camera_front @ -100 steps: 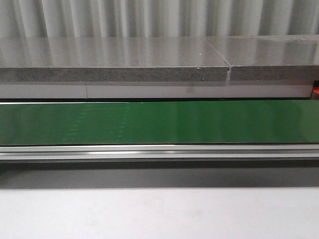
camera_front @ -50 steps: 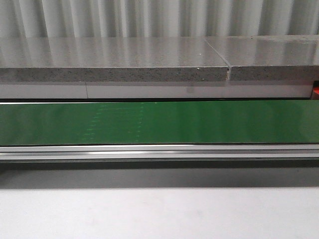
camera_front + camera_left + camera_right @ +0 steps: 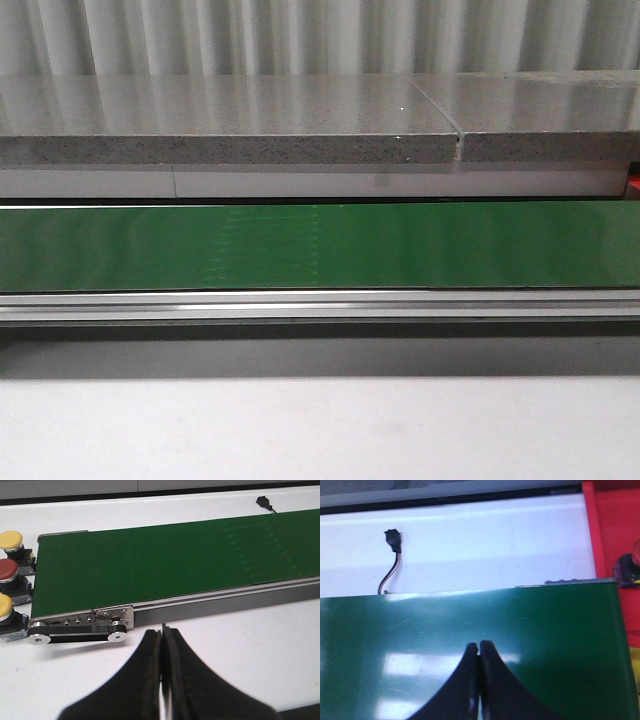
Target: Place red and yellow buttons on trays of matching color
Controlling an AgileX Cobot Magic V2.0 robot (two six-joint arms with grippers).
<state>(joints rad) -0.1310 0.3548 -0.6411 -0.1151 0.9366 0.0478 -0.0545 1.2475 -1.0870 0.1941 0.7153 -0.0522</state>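
In the left wrist view, two yellow buttons (image 3: 10, 539) (image 3: 5, 606) and a red button (image 3: 8, 569) between them stand off the end of the green conveyor belt (image 3: 165, 562). My left gripper (image 3: 162, 632) is shut and empty over the white table, short of the belt's side rail. My right gripper (image 3: 479, 648) is shut and empty above the green belt (image 3: 470, 625). A red tray (image 3: 615, 535) lies past the belt's end, with part of a button (image 3: 630, 562) on it at the frame edge. A sliver of yellow (image 3: 635, 675), perhaps the yellow tray, shows below it. The front view shows no gripper or button.
In the front view the belt (image 3: 320, 245) runs across, with a metal rail (image 3: 320, 303) in front and a grey stone shelf (image 3: 230, 125) behind. A black connector on a wire (image 3: 393, 541) lies on the white table beyond the belt. The belt's roller bracket (image 3: 80, 627) sits near my left gripper.
A faint pattern of marks on the belt has drifted to the right in the front view, so the belt is running. Nothing else has moved there.
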